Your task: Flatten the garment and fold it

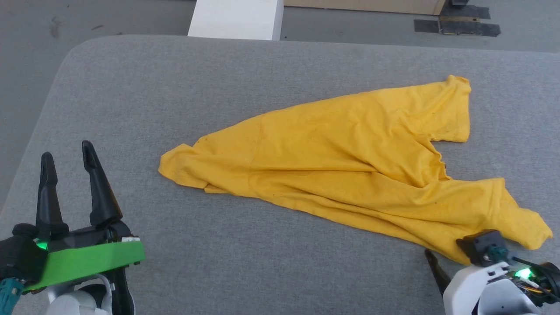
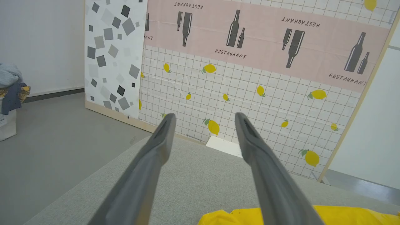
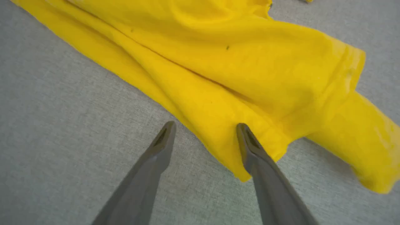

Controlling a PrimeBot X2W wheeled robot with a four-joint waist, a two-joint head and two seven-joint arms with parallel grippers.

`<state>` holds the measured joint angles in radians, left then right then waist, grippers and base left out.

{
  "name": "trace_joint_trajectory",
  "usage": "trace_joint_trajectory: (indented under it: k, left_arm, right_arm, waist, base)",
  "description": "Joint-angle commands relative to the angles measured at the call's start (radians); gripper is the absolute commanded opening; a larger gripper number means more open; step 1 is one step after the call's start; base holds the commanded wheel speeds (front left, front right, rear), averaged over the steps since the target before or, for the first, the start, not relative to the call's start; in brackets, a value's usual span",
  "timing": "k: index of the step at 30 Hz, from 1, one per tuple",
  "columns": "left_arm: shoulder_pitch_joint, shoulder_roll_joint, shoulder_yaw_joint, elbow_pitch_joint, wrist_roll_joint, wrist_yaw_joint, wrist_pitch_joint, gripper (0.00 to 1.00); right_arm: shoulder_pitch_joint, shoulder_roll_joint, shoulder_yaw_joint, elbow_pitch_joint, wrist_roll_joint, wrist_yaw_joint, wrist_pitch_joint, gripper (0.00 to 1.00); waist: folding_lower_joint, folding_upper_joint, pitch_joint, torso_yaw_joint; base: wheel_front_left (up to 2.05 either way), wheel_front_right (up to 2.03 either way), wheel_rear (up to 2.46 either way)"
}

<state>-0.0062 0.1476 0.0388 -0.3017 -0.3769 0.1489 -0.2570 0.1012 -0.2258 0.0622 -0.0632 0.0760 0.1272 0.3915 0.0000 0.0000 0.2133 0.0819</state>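
The garment [image 1: 350, 162], plain yellow and wrinkled, lies stretched slantwise across the grey padded table [image 1: 218, 87], one corner at the left, sleeves at the right. My left gripper [image 1: 68, 159] is open at the lower left, well clear of the cloth, with nothing between its fingers. In the left wrist view its gripper [image 2: 203, 118] points over the table toward a wall, with the garment's edge [image 2: 225, 217] at the bottom. My right gripper [image 3: 203, 128] is open just above the garment's near hem [image 3: 218, 118]; its right finger overlaps the cloth.
A white block [image 1: 236, 17] stands beyond the table's far edge. A patterned screen [image 2: 250, 78] with lemons and bottles rises behind the table. A pile of clothes [image 2: 11, 84] sits on a bin by the wall. The floor [image 1: 26, 52] lies left of the table.
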Motion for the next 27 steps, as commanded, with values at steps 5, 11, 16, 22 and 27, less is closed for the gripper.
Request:
trace_joint_trajectory:
  k: [5, 11, 16, 22, 27]
  left_arm:
    - [-0.001, -0.024, 0.021, 0.010, 0.029, -0.033, -0.005, 1.00]
    - [-0.015, -0.045, 0.034, 0.035, 0.033, -0.065, -0.005, 1.00]
    - [-0.029, -0.061, 0.036, 0.054, 0.033, -0.089, -0.005, 1.00]
    - [-0.035, -0.077, 0.032, 0.072, 0.033, -0.105, -0.005, 1.00]
    - [-0.024, -0.086, 0.035, 0.084, 0.029, -0.114, -0.005, 1.00]
  right_arm:
    - [-0.056, -0.075, 0.091, 0.077, 0.049, 0.003, 0.060, 0.33]
    - [-0.091, -0.127, 0.222, 0.055, 0.188, 0.003, 0.106, 0.00]
    - [-0.106, -0.269, 0.485, -0.114, 0.471, 0.003, 0.252, 0.00]
    - [-0.078, -0.382, 0.614, -0.248, 0.717, 0.003, 0.412, 0.00]
    - [-0.073, -0.419, 0.626, -0.277, 0.786, 0.003, 0.448, 0.45]
  waist:
    - [0.0000, 0.0000, 0.011, 0.012]
    - [0.0000, 0.0000, 0.010, -0.001]
    - [0.0000, 0.0000, 0.005, -0.014]
    - [0.0000, 0.0000, 0.003, -0.019]
    - [0.0000, 0.0000, 0.000, -0.016]
  base:
    - [0.00, 0.00, 0.00]
    - [0.00, 0.00, 0.00]
    - [0.00, 0.00, 0.00]
    - [0.00, 0.00, 0.00]
    - [0.00, 0.00, 0.00]
